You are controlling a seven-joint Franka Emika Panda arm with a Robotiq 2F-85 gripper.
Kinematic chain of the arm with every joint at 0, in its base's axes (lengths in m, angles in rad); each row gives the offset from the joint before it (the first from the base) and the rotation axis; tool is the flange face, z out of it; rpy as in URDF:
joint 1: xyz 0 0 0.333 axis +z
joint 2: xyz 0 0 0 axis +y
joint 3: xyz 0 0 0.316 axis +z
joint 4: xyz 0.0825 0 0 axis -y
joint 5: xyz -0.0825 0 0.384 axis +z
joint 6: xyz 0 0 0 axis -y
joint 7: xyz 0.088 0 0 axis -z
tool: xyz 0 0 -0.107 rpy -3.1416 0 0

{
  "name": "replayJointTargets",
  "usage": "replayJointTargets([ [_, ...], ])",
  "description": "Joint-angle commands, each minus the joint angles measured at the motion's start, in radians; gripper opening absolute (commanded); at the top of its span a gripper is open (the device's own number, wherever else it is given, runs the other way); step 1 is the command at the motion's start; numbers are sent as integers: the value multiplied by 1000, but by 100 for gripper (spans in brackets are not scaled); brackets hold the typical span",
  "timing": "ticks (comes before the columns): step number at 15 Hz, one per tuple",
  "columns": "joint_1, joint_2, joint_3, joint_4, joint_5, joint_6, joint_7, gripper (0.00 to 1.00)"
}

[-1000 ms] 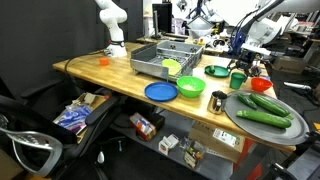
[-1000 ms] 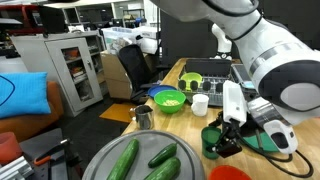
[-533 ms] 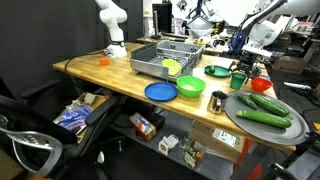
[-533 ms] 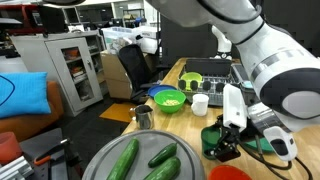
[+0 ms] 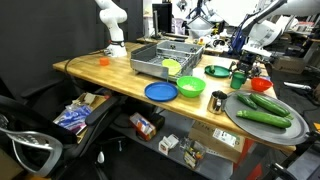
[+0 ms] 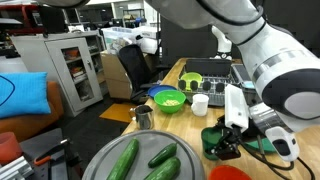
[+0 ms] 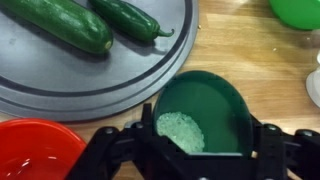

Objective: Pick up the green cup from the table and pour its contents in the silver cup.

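Observation:
The dark green cup holds pale green granules and stands upright near the table's edge. It shows in both exterior views. My gripper comes down from above with one finger pressed on each side of the cup, shut on it; it also shows in both exterior views. The cup is not lifted off the wood. The silver cup stands upright a short way off, near the table's front edge.
A round grey tray with cucumbers lies right beside the green cup. A red bowl is next to it. A lime-green bowl, a blue plate, a white cup and a grey dish rack lie farther along.
Hardly anything has moved. My gripper and the green cup stay in the same place, with at most a slight shift of the wrist.

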Motion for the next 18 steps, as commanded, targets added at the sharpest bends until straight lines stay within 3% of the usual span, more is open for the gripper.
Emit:
replayJointTargets([
  [1, -27, 14, 22, 33, 9, -19, 8, 54],
  [7, -4, -31, 24, 15, -6, 42, -21, 54],
  [14, 105, -130, -18, -64, -79, 134, -10, 54],
  [18, 164, -211, -26, -171, -143, 240, 32, 54],
])
